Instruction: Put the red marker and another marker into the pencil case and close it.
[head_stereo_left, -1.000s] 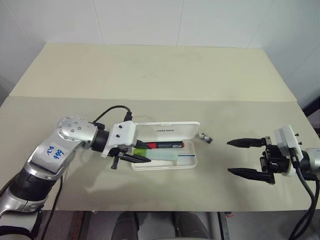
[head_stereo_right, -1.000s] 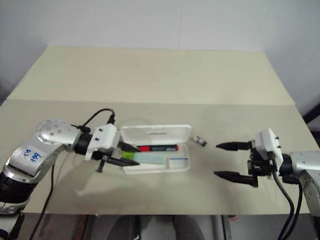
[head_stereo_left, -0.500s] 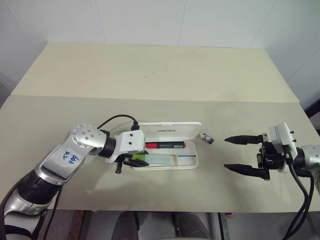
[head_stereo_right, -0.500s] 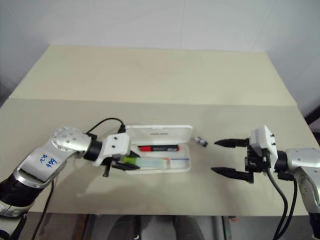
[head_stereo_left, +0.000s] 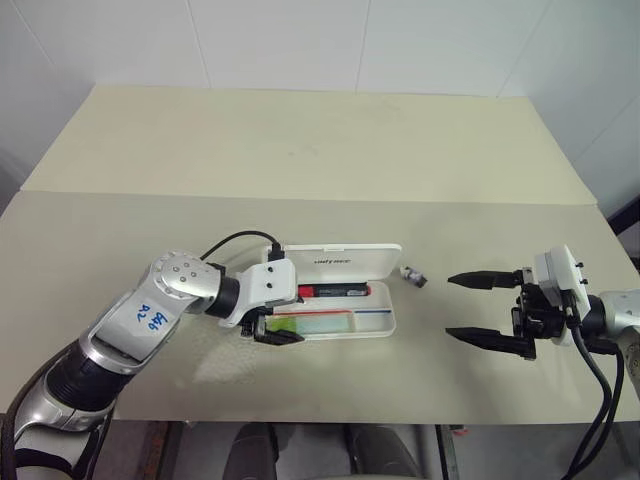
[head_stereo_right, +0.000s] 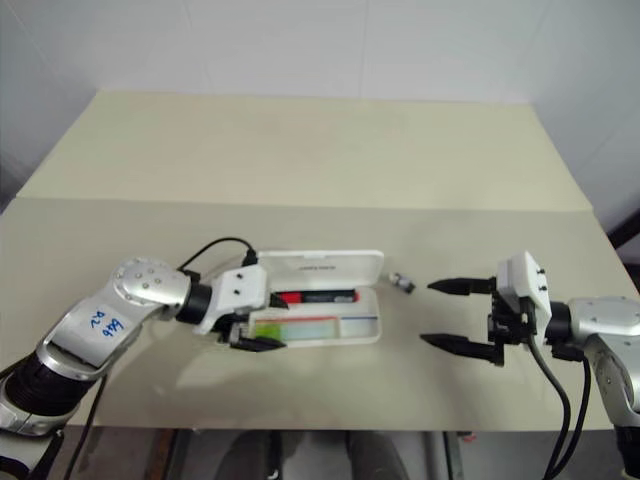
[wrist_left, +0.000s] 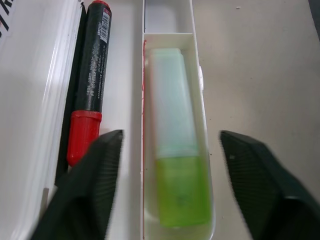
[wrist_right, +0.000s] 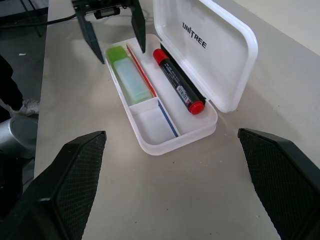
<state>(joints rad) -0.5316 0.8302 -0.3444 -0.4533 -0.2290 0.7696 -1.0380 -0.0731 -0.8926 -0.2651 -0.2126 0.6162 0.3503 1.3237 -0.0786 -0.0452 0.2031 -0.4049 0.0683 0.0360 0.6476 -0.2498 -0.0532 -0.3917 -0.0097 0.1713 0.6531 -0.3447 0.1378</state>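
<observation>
Markers, red (wrist_left: 89, 95) and green (wrist_left: 177, 165), lie inside the open pencil case (head_stereo_left: 385, 325); left gripper (head_stereo_left: 277, 327) spread over them, right gripper (head_stereo_left: 472, 306) spread, empty.

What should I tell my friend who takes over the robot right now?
Left gripper: open, around the green marker without gripping it.
Right gripper: open, holding nothing, to the right of the case.
Red marker and green marker both lie inside the case.
Lid stands up, open.
Done: both markers in.
Left: pull the left gripper out, close the lid.
</observation>
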